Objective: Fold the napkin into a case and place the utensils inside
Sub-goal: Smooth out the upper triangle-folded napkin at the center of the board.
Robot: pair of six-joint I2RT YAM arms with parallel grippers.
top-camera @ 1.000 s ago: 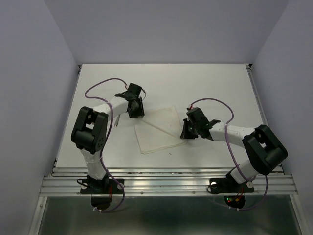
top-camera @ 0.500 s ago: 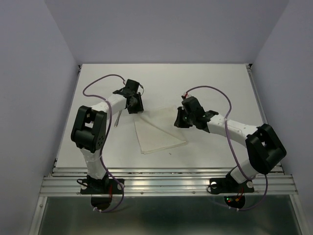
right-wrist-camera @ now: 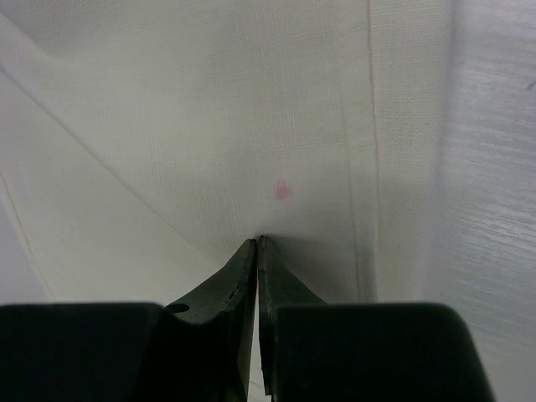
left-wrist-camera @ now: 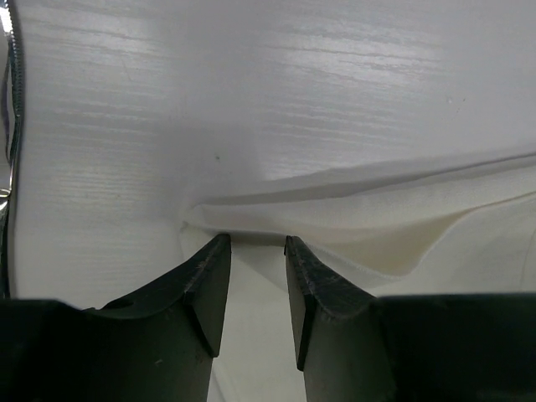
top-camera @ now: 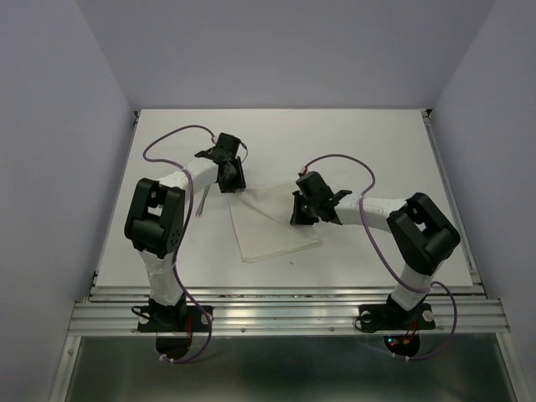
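Though limp, napkin (right-wrist-camera: 209, 126) under right hand (right-wrist-camera: 257, 243)

White links (top-camera: 394, 219), black joints (top-camera: 153, 219), purple cables (top-camera: 335, 157); black left end effector (left-wrist-camera: 254, 240), right end effector (right-wrist-camera: 255, 241).

white napkin (right-wrist-camera: 209, 126), maybe a pinkish speck (right-wrist-camera: 283, 190)

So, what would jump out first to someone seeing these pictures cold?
The white napkin, mid-table and nearly lost against the white tabletop, has its right side lying flat. The right end effector is shut on top of that side, while the left end effector sits open at the napkin's far left corner.
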